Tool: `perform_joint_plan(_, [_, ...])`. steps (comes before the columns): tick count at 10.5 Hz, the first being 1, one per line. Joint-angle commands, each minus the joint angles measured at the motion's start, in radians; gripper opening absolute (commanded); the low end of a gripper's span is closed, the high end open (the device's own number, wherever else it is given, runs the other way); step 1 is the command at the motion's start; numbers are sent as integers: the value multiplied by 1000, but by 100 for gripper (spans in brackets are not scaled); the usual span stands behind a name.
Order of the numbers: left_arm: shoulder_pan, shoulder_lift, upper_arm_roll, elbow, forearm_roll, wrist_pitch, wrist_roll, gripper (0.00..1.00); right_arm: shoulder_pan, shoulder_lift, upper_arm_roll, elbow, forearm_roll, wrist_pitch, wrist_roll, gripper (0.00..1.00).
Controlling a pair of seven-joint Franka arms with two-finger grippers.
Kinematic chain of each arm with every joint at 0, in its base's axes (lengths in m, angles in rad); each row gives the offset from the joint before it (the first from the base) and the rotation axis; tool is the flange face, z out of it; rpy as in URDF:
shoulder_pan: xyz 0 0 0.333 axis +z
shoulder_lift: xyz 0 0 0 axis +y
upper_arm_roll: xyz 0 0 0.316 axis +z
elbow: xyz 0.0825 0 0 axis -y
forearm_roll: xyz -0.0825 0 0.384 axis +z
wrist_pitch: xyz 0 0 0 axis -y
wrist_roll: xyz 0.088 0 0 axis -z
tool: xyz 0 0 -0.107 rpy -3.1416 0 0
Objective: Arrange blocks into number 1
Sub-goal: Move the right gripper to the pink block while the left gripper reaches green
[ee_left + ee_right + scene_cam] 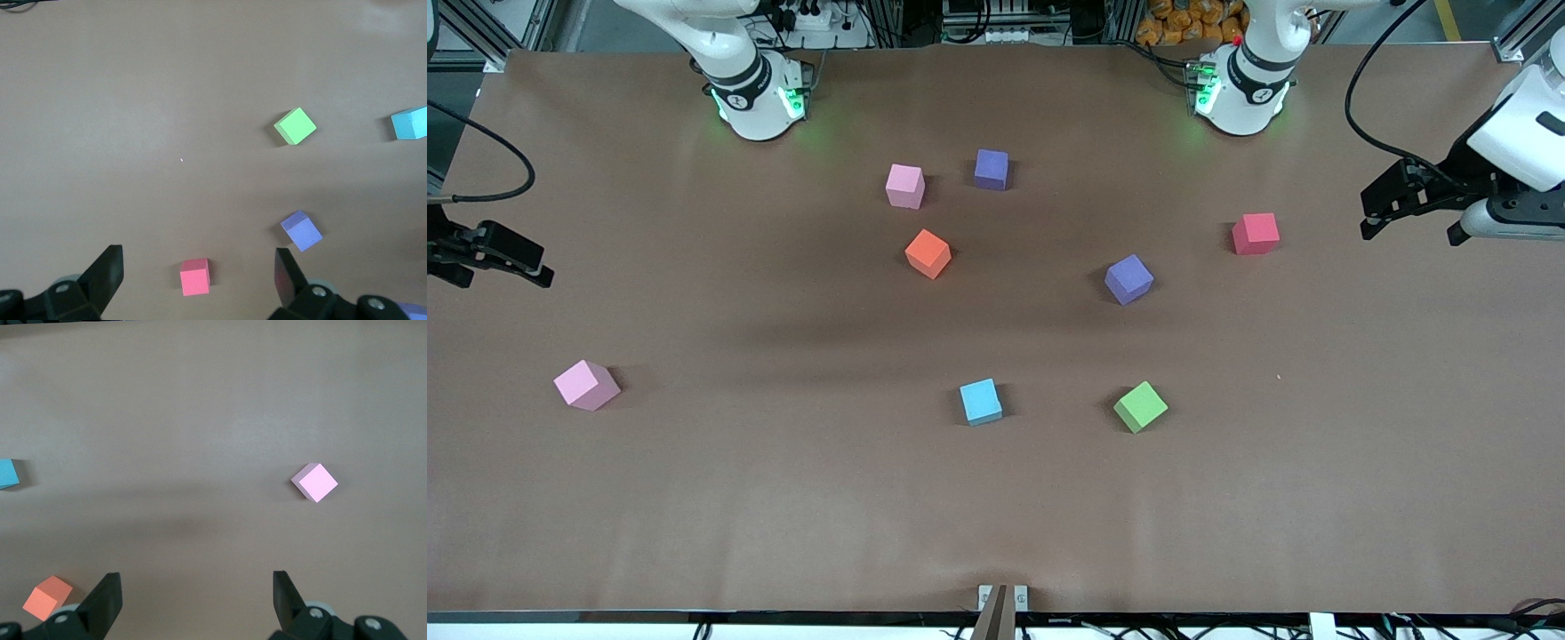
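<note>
Both arms are waiting at the table ends, nothing gripped. The left gripper (1409,216) is hanging over the left arm's end of the table (783,498) with fingers spread wide and empty; the right gripper (503,262) is hanging over the right arm's end, also spread and empty. All blocks are lying loose and apart, no digit formed yet. Nearest the bases: a pink block (905,186) beside a purple block (991,169). The orange block (928,253) is sitting just nearer the camera than those two. The second purple block (1129,279) and the red block (1256,233) are sitting toward the left arm's end. The light blue block (981,402) and the green block (1140,406) are lying nearer the camera, side by side but apart. A second pink block (586,385) is sitting alone toward the right arm's end.
</note>
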Motion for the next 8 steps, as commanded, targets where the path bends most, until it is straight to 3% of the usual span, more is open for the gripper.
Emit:
perform_joint_plan(1, [-1, -6, 0, 6, -17, 0, -12, 100, -18, -4, 16, 5, -14, -12, -8, 100])
perform_joint_plan(8, [-50, 79, -5, 6, 47, 3, -53, 100, -16, -7, 17, -17, -8, -14, 0, 100])
